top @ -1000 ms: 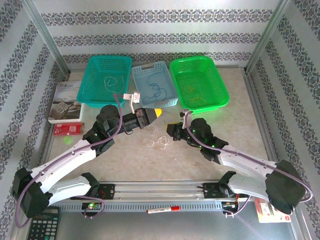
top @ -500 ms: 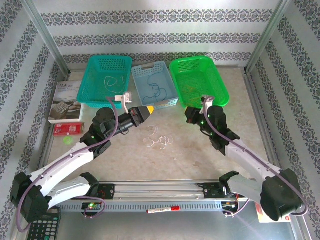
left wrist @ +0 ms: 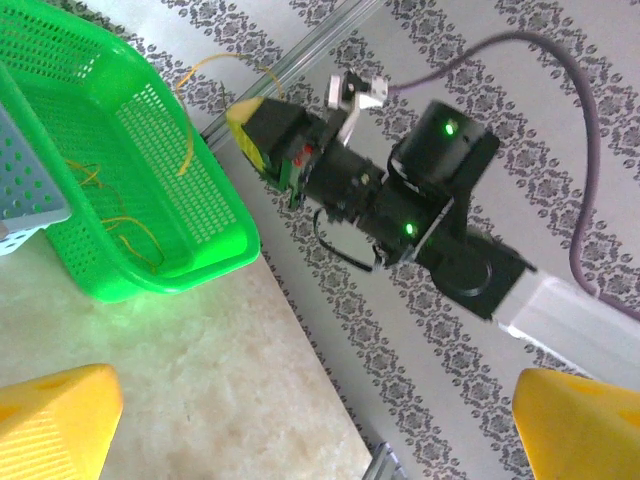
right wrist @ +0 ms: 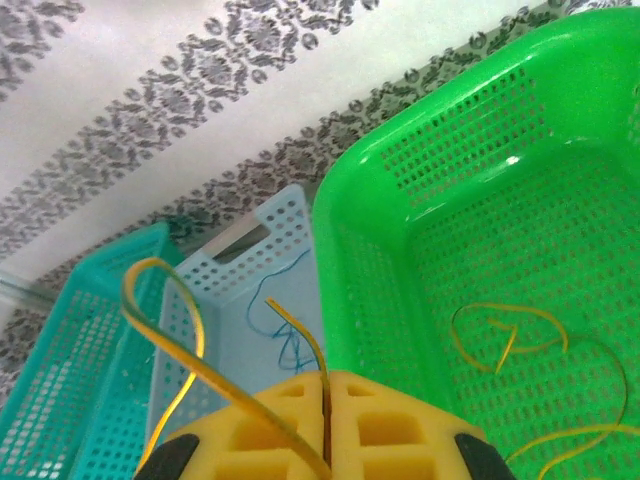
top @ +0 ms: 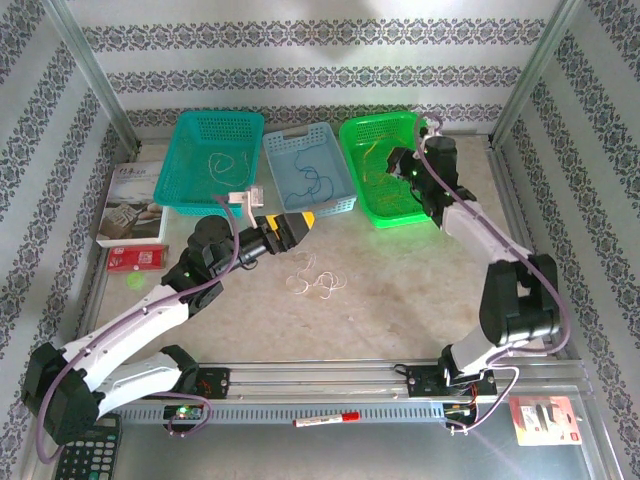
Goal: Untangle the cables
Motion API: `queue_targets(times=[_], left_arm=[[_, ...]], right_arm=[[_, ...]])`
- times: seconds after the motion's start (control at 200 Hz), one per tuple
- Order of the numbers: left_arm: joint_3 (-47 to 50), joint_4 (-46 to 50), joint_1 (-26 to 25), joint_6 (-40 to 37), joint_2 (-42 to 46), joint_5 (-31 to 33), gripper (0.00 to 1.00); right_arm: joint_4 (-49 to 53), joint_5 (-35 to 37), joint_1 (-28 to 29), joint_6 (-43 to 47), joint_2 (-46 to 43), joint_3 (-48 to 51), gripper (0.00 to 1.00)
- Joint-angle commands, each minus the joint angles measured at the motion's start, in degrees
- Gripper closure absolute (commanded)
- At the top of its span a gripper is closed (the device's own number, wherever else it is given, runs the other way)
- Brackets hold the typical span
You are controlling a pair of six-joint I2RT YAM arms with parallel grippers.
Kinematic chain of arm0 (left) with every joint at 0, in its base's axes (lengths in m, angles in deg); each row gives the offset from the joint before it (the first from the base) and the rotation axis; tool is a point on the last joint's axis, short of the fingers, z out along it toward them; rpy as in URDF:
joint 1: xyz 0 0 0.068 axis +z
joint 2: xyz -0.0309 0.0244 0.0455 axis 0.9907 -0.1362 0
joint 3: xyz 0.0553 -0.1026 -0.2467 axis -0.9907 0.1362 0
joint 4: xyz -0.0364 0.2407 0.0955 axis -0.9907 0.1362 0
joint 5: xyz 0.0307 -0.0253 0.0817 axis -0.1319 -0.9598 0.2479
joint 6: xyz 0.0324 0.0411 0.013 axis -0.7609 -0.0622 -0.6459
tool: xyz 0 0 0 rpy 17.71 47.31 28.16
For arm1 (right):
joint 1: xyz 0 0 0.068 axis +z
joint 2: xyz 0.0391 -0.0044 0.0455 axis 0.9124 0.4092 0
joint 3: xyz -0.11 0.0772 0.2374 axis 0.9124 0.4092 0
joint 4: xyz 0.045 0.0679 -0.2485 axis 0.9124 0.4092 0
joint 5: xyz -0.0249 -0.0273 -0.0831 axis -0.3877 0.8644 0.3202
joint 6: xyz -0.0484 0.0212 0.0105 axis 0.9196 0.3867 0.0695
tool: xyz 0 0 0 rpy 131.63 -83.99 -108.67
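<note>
My right gripper hangs over the green basket, shut on a yellow-orange cable that loops up out of its jaws. The left wrist view catches that gripper with the yellow loop above the basket rim. More yellow cables lie inside the basket. A bunch of whitish cables sits on the table, just below my left gripper. The left gripper stands open and empty, its yellow fingers far apart.
A teal basket holds a whitish cable. The light blue basket between the others holds a dark blue cable. A booklet and a red card lie at the left; a calculator and a marker lie near the front rail.
My right arm has swung from the table's middle up and back to the green basket, carrying the yellow cable. The left gripper has drawn slightly left.
</note>
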Motion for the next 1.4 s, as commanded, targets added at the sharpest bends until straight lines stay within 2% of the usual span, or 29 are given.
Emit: queue_targets(times=[0.0, 0.1, 0.16, 0.205, 0.23, 0.305, 0.605, 0.869, 1.049, 1.184, 1.399], left_arm=[[1.1, 2.8, 1.0, -2.8, 1.8, 1.4, 0.00], [1.2, 4.2, 1.1, -3.7, 2.3, 1.8, 0.00], [1.4, 4.7, 1.1, -3.9, 2.5, 1.6, 0.00], [1.5, 5.2, 1.1, -4.1, 2.6, 1.6, 0.00], [1.5, 5.3, 1.1, -4.1, 2.7, 1.8, 0.00], [1.8, 5.9, 1.1, -4.4, 3.0, 1.8, 0.00], [2.1, 8.6, 1.2, -5.0, 3.6, 2.5, 0.00], [5.4, 9.8, 1.2, -4.4, 3.9, 6.1, 0.00], [8.4, 11.6, 1.3, -3.9, 5.2, 10.7, 0.00], [9.6, 14.2, 1.3, -4.4, 6.3, 14.4, 0.00], [7.5, 25.1, 1.5, -7.4, 5.8, 22.0, 0.00]], right_arm=[[4.0, 2.3, -1.1, 2.6, 5.5, -6.8, 1.00], [8.2, 4.1, -2.2, 3.9, 11.9, -13.1, 1.00], [11.1, 4.2, -2.8, 4.6, 15.8, -17.2, 0.85], [13.8, 4.4, -3.2, 5.2, 18.5, -20.0, 0.65], [15.2, 4.2, -3.3, 5.5, 19.9, -21.6, 0.57], [18.2, 3.4, -3.8, 6.4, 22.7, -24.9, 0.48], [18.6, -0.2, -3.5, 7.3, 19.2, -24.6, 0.46], [15.2, -1.5, 1.3, 8.4, 7.8, -14.4, 0.46], [14.2, -0.2, 8.5, 9.4, -1.8, -4.5, 0.46], [12.8, 1.6, 16.6, 9.0, -8.6, 6.2, 0.46], [15.2, 9.5, 30.0, 9.2, -12.8, 18.3, 0.46]])
